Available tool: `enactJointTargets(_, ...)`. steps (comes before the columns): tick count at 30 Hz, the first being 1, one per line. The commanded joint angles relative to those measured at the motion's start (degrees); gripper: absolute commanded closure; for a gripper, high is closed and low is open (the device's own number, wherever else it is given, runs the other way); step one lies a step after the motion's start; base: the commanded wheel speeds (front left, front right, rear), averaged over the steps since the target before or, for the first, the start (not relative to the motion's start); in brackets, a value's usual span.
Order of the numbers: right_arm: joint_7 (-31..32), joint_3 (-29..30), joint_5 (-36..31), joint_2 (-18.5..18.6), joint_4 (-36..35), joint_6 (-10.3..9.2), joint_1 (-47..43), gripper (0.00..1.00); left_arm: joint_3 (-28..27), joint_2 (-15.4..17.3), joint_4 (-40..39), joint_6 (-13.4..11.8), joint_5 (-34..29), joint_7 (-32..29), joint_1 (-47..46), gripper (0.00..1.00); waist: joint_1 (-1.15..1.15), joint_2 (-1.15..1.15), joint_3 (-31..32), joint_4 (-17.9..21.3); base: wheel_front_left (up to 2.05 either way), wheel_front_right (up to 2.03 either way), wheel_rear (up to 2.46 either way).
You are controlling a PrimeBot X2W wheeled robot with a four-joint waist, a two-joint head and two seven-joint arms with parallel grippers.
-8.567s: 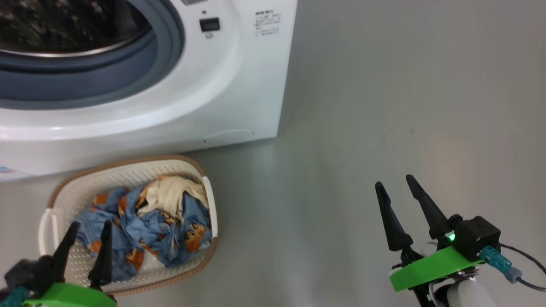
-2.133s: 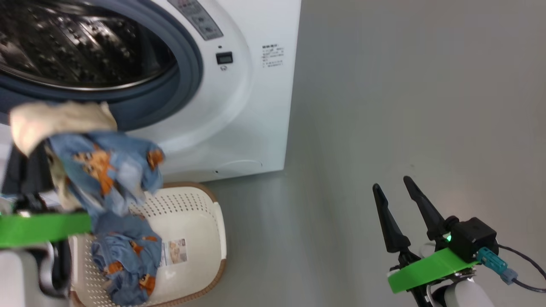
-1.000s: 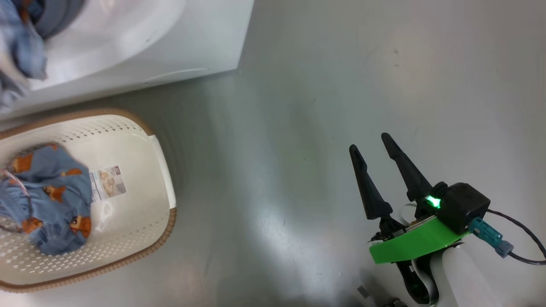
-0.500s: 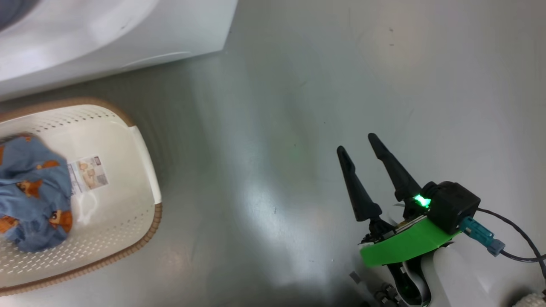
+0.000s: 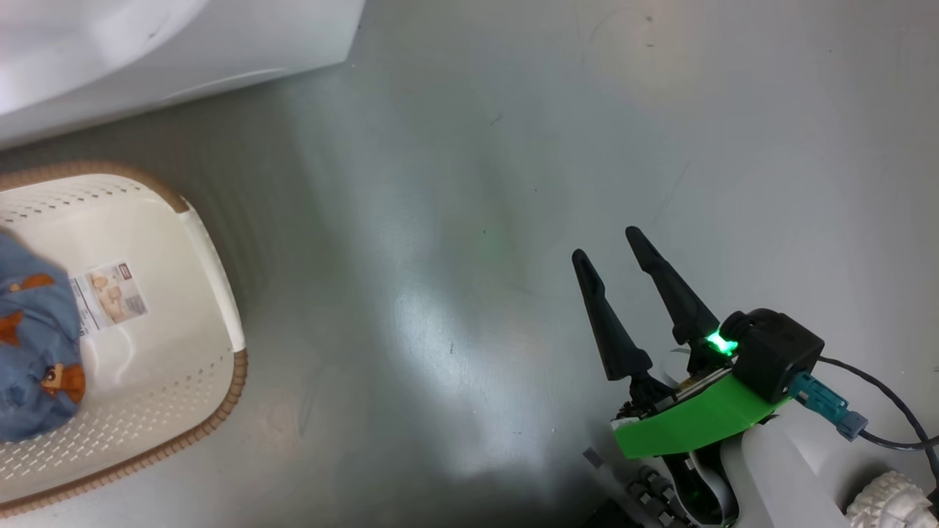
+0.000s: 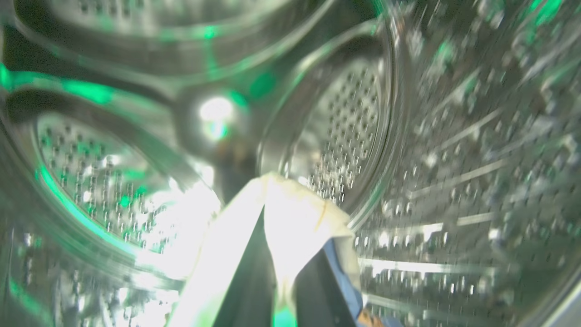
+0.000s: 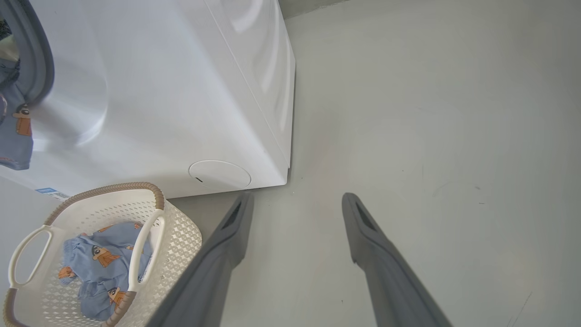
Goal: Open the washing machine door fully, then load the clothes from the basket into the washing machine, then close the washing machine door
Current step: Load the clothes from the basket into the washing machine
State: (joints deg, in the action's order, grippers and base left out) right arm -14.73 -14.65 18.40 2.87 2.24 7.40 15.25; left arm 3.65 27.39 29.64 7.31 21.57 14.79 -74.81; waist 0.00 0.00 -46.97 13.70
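In the left wrist view my left gripper (image 6: 265, 200) is inside the washing machine's perforated steel drum (image 6: 345, 131), shut on a cream-white piece (image 6: 295, 222) with blue fabric (image 6: 345, 281) under it. Blue clothes (image 7: 17, 131) hang at the grey rubber ring (image 7: 40, 59) of the white washing machine (image 7: 172, 91). The cream basket (image 5: 183, 352) sits on the floor before the machine (image 5: 183, 44), with blue printed clothes (image 5: 33, 352) in it; the right wrist view shows these clothes (image 7: 97, 263) and the basket (image 7: 177, 240) too. My right gripper (image 5: 605, 246) hovers open and empty over bare floor. The door is out of view.
Grey floor (image 5: 477, 183) stretches to the right of the machine and the basket. A round cover (image 7: 219, 174) sits low on the machine's front. A dark cable (image 5: 888, 396) trails from my right wrist. My right gripper (image 7: 295, 200) points past the machine's corner.
The head camera has swung, so the basket and machine slid towards the left edge. The clothes lifted from the basket are now partly inside the drum. My right gripper stays open.
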Motion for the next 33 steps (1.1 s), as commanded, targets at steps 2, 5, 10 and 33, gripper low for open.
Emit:
enactJointTargets(2,-0.27,-1.25,0.86,0.0,-0.83,0.09,-0.74,0.0,-1.31,2.99,0.07,0.17,-0.08,0.19,1.3,0.0,0.0,0.0,0.28,-0.24,0.0,0.0,0.0)
enactJointTargets(5,-0.27,-0.94,0.86,0.0,-0.64,0.09,-0.26,0.0,-0.89,2.73,0.47,0.17,-0.18,0.2,1.43,0.0,0.0,0.0,0.39,-0.74,0.0,0.0,0.0)
enactJointTargets(10,-0.27,-0.09,0.68,0.0,0.08,0.09,0.27,0.0,0.04,1.8,1.57,0.17,0.74,0.2,2.78,0.0,0.0,0.0,1.49,-2.09,0.0,0.0,0.0)
enactJointTargets(33,-0.27,2.63,0.01,0.0,3.4,0.09,1.07,0.0,0.68,-2.85,-4.01,0.17,4.47,0.2,16.47,0.0,0.0,0.0,9.26,-7.7,0.0,0.0,0.0)
